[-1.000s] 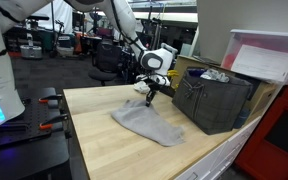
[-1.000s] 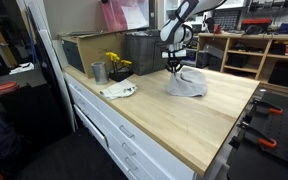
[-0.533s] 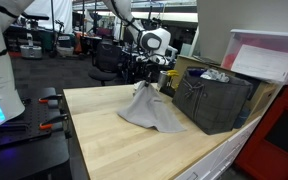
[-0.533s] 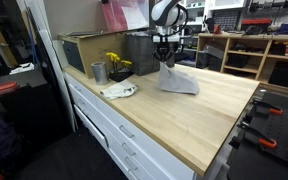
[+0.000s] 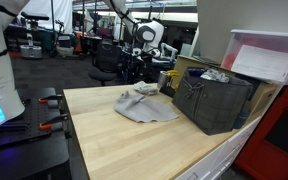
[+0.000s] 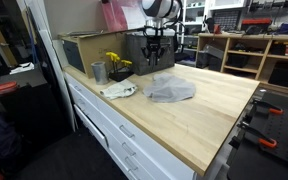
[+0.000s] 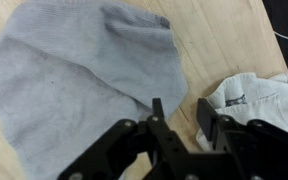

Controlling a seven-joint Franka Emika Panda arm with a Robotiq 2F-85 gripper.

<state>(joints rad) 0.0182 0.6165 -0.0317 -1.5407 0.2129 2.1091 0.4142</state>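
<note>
The gripper (image 5: pixel 146 66) hangs above the table (image 5: pixel 94 140) with its jaws apart and empty. In the wrist view the fingers (image 7: pixel 158 112) show a clear gap with nothing between them. Below, the grey cloth (image 5: pixel 144 106) lies crumpled on the wood toward the far side of the table, clear of the gripper. In an exterior view a dark crate (image 5: pixel 216 100) stands just right of the cloth. In an exterior view a white rag (image 6: pixel 119 90) lies left of the cloth, with a metal cup (image 6: pixel 98 72) and yellow-handled tools (image 6: pixel 116 62) farther back. The wrist view shows the rag just beside the cloth's edge.
</note>
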